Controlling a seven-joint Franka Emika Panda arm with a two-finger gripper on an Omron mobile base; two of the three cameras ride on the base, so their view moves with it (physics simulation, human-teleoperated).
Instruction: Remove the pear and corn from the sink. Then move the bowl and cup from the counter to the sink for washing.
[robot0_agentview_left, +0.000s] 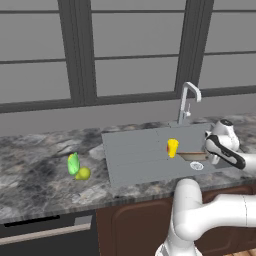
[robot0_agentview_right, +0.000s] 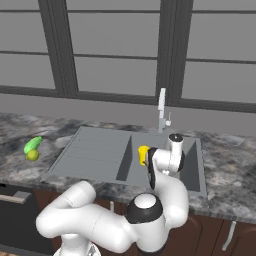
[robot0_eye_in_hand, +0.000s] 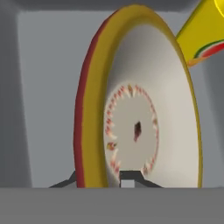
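My gripper is shut on the rim of the tan bowl, one fingertip inside it and one outside. The bowl hangs on edge, low inside the basin of the grey sink. Right beside the bowl is the yellow cup with its red mark, also in the sink, and it shows again as the cup at the top right of the hand view. On the counter left of the sink lie the bright green corn and the yellow-green pear, touching each other.
The chrome faucet stands at the back of the sink, above the basin. The round drain lies under the bowl. Marbled counter runs to both sides, with a dark dishwasher front below on the left. Window frames rise behind.
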